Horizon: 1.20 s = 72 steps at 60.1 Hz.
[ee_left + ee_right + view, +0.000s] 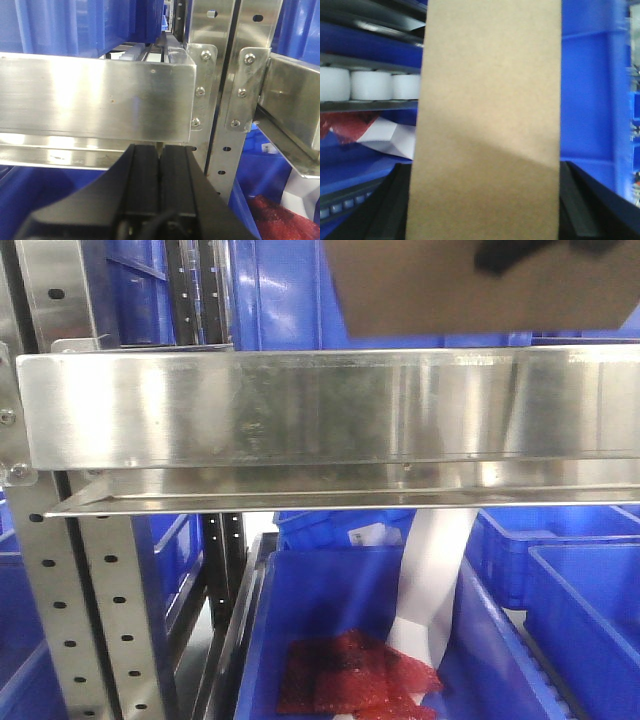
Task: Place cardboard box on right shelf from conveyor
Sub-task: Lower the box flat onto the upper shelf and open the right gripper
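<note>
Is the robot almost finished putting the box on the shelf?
Nearly. Done: the box is off the conveyor, which is out of sight. In hand: the right gripper holds it between its fingers, and the front view shows it above the shelf's shiny front lip. Left: lowering it onto the shelf and letting go. The left gripper is shut and empty.

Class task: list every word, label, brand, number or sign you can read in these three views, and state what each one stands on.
No text can be read in any view.
Cardboard box: plain tan face, unmarked.
Right shelf: bare steel lip, only smudges and reflections.
White label on a blue bin below the shelf: dark marks, too small and blurred to read.
White sheet in the blue bin: no print visible.
</note>
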### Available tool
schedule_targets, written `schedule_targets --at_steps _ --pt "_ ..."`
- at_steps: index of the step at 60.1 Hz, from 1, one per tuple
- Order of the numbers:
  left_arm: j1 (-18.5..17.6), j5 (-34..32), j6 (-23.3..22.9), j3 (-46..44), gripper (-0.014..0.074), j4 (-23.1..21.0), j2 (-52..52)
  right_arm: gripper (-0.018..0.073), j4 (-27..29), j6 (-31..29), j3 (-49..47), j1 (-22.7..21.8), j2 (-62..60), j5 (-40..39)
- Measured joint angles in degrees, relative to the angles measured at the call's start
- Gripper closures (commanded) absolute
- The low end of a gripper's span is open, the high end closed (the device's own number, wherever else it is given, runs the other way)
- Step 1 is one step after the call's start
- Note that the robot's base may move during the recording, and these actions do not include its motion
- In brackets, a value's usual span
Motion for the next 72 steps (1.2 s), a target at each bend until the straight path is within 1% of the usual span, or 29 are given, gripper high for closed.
schedule_targets --at_steps 9,18,22,25,28,32,33,36,37,41,51,64,72 --pt "0.0 0.0 0.0 0.0 0.0713 0.0 0.0 0.0449 0.0 -1.5 0.0 0.0 3.2 -3.5" --pt "0.0 0.0 0.0 0.0 0.0712 0.0 0.0 0.0443 0.0 -1.5 0.0 0.0 5.4 -7.4" --pt "0.0 0.0 0.0 0.0 0.0712 0.0 0.0 0.0418 0.0 -1.5 0.0 0.0 6.1 -7.7" --pt "0.0 0.0 0.0 0.0 0.0713 0.0 0.0 0.0363 0.0 -1.5 0.0 0.0 6.4 -8.0" --pt "0.0 0.0 0.0 0.0 0.0713 0.0 0.0 0.0286 0.0 -1.5 0.0 0.0 6.5 -8.0" --pt "0.0 0.0 0.0 0.0 0.0712 0.0 0.0 0.0105 0.0 -1.0 0.0 0.0 6.8 -8.5" --pt "0.0 0.0 0.0 0.0 0.0713 0.0 0.0 0.0045 0.0 -0.8 0.0 0.0 6.9 -8.6" --pt "0.0 0.0 0.0 0.0 0.0713 0.0 0.0 -0.0071 0.0 0.2 0.1 0.0 7.1 -9.3" --pt "0.0 0.0 0.0 0.0 0.0712 0.0 0.0 -0.0081 0.0 0.8 0.2 0.0 7.2 -9.4" --pt "0.0 0.0 0.0 0.0 0.0713 0.0 0.0 -0.006 0.0 2.3 0.3 0.0 7.4 -9.6" --pt "0.0 0.0 0.0 0.0 0.0712 0.0 0.0 -0.006 0.0 4.2 0.6 0.0 7.4 -9.7" --pt "0.0 0.0 0.0 0.0 0.0712 0.0 0.0 -0.006 2.7 4.6 0.6 0.0 4.6 -7.9" --pt "0.0 0.0 0.0 0.0 0.0713 0.0 0.0 -0.006 5.8 7.3 0.6 0.0 2.0 -6.0"
